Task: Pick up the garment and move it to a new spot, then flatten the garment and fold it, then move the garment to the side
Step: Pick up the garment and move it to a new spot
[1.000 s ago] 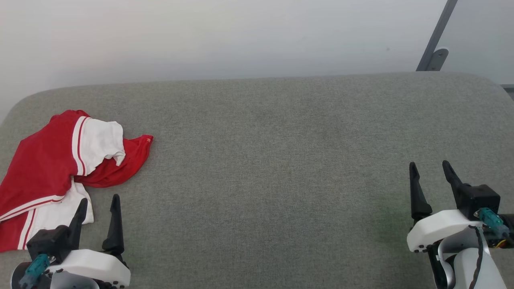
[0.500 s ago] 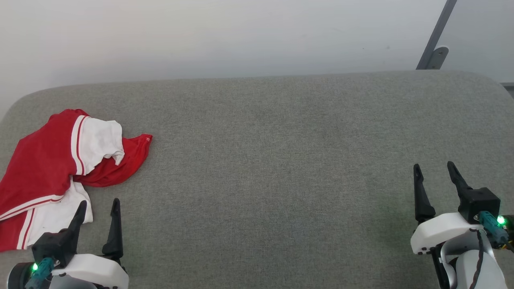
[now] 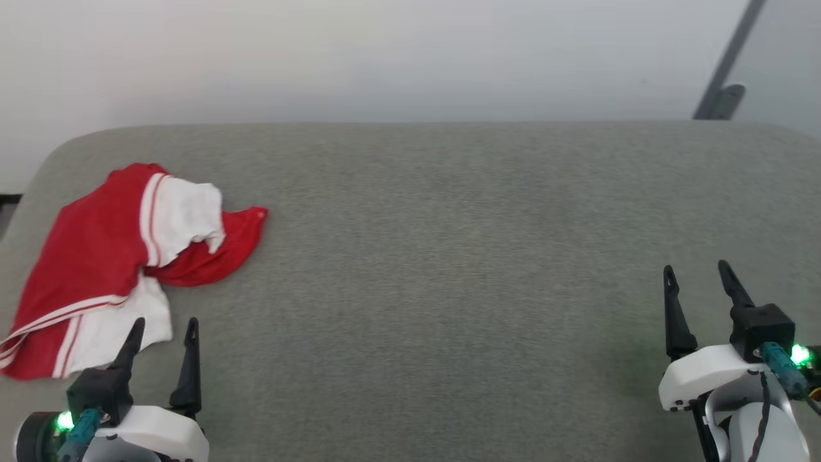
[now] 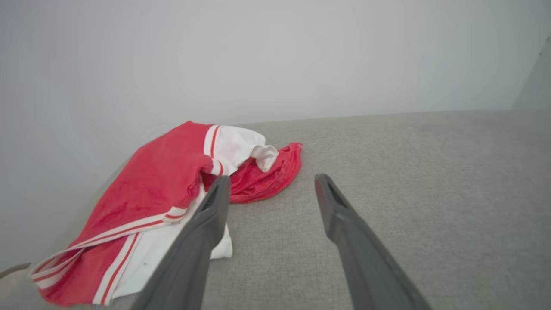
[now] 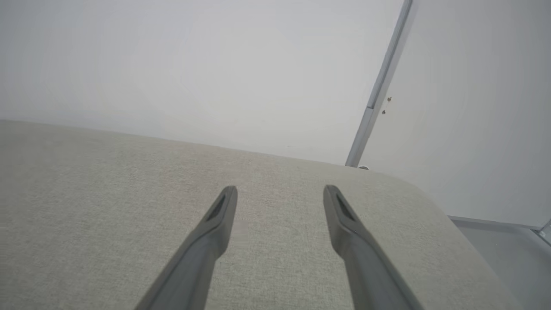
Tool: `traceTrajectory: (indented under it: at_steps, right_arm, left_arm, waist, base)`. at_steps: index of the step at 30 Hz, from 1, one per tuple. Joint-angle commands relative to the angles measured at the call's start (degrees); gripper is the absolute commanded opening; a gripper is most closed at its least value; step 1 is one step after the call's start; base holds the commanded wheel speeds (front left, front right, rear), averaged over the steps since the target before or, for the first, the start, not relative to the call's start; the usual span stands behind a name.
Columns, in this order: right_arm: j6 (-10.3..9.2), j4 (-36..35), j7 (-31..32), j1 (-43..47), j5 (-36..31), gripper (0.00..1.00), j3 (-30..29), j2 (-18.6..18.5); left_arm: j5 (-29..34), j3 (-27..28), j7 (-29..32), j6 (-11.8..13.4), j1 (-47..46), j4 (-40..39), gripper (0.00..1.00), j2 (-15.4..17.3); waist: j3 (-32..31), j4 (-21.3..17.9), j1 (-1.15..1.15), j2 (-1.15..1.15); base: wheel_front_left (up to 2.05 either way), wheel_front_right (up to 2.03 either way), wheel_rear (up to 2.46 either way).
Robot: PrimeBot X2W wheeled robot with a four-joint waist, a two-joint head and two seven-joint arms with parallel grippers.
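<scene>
Counting one garment [image 3: 96, 250], two open pincers [image 3: 165, 323] [image 3: 696, 267]

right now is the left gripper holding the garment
No, the left gripper is open, with the garment lying loose beside it.

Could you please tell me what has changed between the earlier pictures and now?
The head camera has turned slightly, so the garment, the grey surface and the pole slide rightward together in that view. Nothing was grasped or released. The garment stays crumpled at the surface's left end, and the left gripper and right gripper stay open and empty.
</scene>
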Motion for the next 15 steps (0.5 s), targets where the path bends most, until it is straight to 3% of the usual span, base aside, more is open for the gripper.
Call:
traceTrajectory:
  at_steps: [1,8,15]
  right_arm:
    - [-0.02,0.15,-0.32,0.57,-0.42,1.00,0.04,0.06]
    - [-0.03,1.99,-0.31,0.86,2.05,1.00,3.44,0.06]
    - [-0.03,4.86,-0.31,0.08,5.35,1.00,11.02,0.02]
  left_arm:
    - [0.39,-0.10,-0.41,-0.08,-0.24,0.34,1.00,-0.13]
    - [0.69,1.47,-0.37,0.05,1.58,1.30,1.00,-1.78]
    - [2.12,3.44,-0.37,0.38,4.56,0.54,1.00,-3.62]
  waist:
    - [-0.30,2.05,0.00,0.00]
    - [-1.83,10.78,0.00,0.00]
    - [-3.19,20.87,0.00,0.00]
  base:
    - [0.00,0.00,0.00]
    - [0.00,0.00,0.00]
    - [0.00,0.00,0.00]
